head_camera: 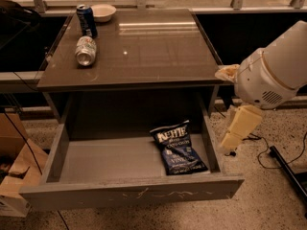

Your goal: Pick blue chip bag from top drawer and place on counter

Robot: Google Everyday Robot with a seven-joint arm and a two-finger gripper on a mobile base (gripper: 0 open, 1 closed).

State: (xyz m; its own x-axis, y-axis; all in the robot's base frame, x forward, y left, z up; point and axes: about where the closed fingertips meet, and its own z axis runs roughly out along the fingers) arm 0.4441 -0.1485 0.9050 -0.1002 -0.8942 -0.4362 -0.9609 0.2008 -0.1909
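The blue chip bag lies flat on the floor of the open top drawer, at its right side near the right wall. The counter is the glossy tabletop above the drawer. My gripper hangs from the white arm, pointing down outside the drawer's right wall. It is to the right of the bag, apart from it, and holds nothing that shows.
On the counter's back left stand a blue soda can and a white bowl, with a silver can lying on its side. A cardboard box sits on the floor at left. Cables and a dark leg lie at right.
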